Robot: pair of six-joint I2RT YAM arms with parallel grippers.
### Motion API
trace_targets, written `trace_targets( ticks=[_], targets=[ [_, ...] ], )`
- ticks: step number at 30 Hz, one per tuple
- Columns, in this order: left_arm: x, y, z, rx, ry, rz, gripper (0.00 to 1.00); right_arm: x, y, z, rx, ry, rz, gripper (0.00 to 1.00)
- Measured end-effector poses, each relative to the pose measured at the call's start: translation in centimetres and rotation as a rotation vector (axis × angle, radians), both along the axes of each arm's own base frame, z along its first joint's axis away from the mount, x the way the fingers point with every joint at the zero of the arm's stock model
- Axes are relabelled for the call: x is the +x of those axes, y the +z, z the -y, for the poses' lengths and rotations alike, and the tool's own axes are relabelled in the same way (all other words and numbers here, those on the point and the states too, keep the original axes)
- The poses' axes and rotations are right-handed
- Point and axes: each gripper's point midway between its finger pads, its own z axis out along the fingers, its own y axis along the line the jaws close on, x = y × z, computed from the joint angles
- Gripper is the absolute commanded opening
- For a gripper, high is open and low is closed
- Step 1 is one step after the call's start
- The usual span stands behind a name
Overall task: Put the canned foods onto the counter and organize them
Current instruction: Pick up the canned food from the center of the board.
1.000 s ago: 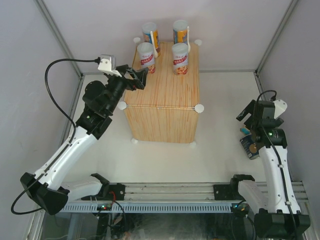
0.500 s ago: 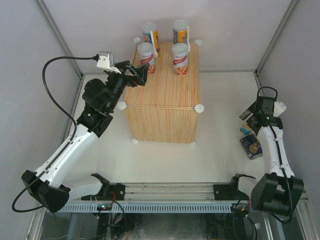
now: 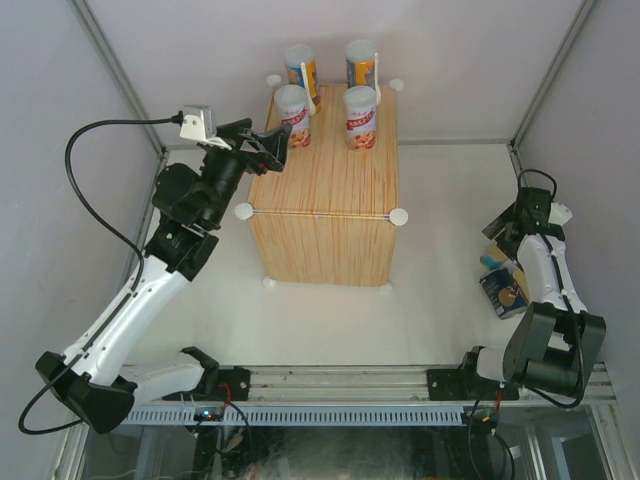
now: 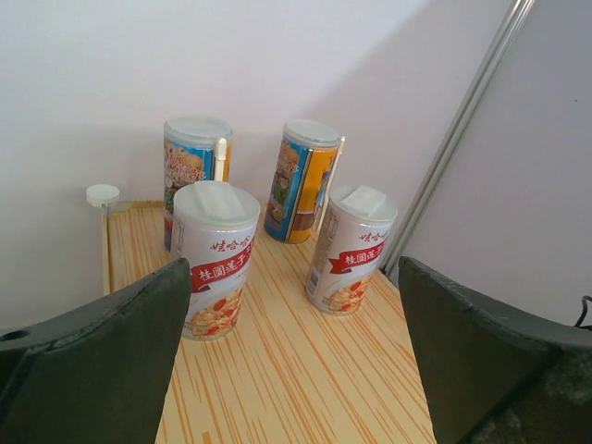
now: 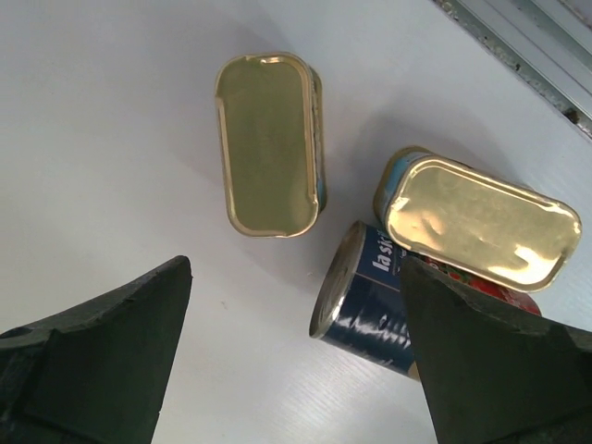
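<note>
The right end effector [image 5: 296, 277], released and empty, hangs over a tin [image 5: 268, 139] whose long axis lies crosswise to its grip.

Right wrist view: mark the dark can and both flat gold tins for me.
dark can [image 5: 379, 310], right wrist view, on its blue label side.
lone gold tin [image 5: 268, 139], right wrist view, middle of its gold lid.
gold tin beside the can [image 5: 481, 220], right wrist view, middle of its gold lid.

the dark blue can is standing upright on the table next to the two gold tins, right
Not quite. The dark blue can lies on its side, not upright. The rest holds: it is on the table next to the two gold tins. The right wrist view shows this.
</note>
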Motion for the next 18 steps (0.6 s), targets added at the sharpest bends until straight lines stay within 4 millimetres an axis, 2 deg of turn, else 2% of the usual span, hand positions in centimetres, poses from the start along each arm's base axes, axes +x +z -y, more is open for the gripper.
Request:
trace_targets(
  ticks=[9, 18],
  targets=[
    [-0.5, 0.6, -0.3, -0.008, 0.001, 0.014, 0.97, 1.8, -0.8, 0.3, 0.018, 0.006, -0.006, 0.91],
    [-0.6, 0.4, -0.4, -0.003, 0.004, 0.014, 0.97, 2.9, -2.5, 0.6, 0.034, 0.007, -0.046, 0.91]
  ],
)
